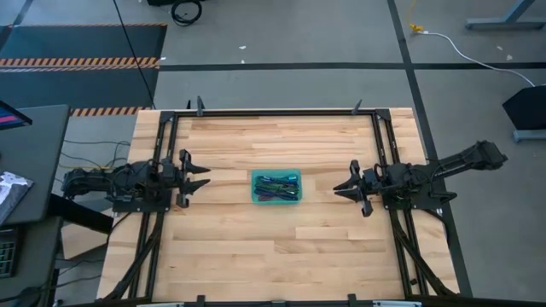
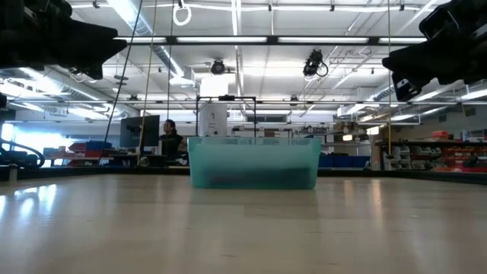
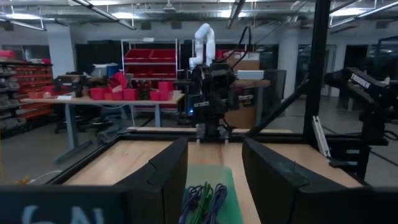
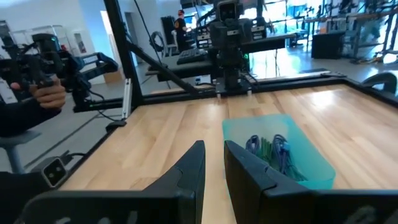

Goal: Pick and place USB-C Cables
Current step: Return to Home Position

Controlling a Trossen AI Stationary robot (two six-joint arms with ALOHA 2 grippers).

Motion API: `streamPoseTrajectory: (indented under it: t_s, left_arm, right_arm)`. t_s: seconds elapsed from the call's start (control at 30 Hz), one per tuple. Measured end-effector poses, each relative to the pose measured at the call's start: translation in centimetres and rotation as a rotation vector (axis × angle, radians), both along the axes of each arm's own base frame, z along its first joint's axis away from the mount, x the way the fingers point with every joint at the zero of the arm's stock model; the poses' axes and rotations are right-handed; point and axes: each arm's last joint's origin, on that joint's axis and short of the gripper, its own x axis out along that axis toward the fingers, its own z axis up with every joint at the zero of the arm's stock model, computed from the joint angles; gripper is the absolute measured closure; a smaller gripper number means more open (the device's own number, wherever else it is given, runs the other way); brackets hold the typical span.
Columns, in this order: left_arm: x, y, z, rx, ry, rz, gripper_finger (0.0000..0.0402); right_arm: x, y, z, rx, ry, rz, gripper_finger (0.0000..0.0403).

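Closest to the lens, the right gripper (image 4: pixel 214 152) shows its two dark fingers parted by a narrow gap, holding nothing. Past them the teal bin (image 4: pixel 242 127) sits at the centre of the table (image 1: pixel 281 264), with the USB-C cables (image 1: pixel 275 186) lying inside it in a purple, green and blue tangle; none shows on the bare wood. From above, the right gripper hangs at the bin's 3 o'clock and the left gripper (image 1: pixel 205 176) at its 9 o'clock, jaws partly open and empty, both well apart from it. The sorting looks finished, and the step in hand appears to be the retreat to rest. That calls for folding each arm away without brushing the bin.
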Motion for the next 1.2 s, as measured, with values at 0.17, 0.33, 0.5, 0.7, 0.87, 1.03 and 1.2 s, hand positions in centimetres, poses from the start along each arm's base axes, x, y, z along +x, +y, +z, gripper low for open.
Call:
streamPoseTrajectory:
  t_s: [0.17, 0.33, 0.5, 0.7, 0.87, 1.03, 1.2]
  left_arm:
    - [0.0, 0.0, -0.1, 0.021, 0.011, 0.007, 0.0242]
    - [0.0, 0.0, -0.3, 0.003, 0.027, 0.004, 0.0241]
    - [0.1, 0.0, -0.3, 0.001, 0.031, 0.004, 0.0241]
    - [0.0, 0.0, -0.3, 0.001, 0.025, 0.004, 0.0241]
    - [0.0, 0.0, -0.2, 0.001, 0.018, 0.004, 0.0241]
    - [0.1, 0.0, -0.7, -0.003, 0.067, 0.007, 0.0241]
    - [0.2, 0.0, -1.2, 0.003, 0.121, 0.010, 0.0241]
  right_arm:
    - [0.0, -0.4, 0.2, -0.040, -0.019, -0.042, 0.0337]
    - [-0.4, -0.7, 0.2, -0.035, -0.020, -0.039, 0.0337]
    - [-1.1, -0.9, 0.1, -0.023, -0.010, -0.044, 0.0337]
    - [-1.9, -1.0, 0.0, -0.004, -0.011, -0.036, 0.0345]
    - [-2.5, -0.9, 0.3, -0.007, -0.055, -0.022, 0.0356]
    - [-2.5, -0.9, 0.2, 0.001, -0.041, -0.013, 0.0363]
    - [-2.5, -0.9, 0.2, -0.010, -0.041, -0.014, 0.0362]
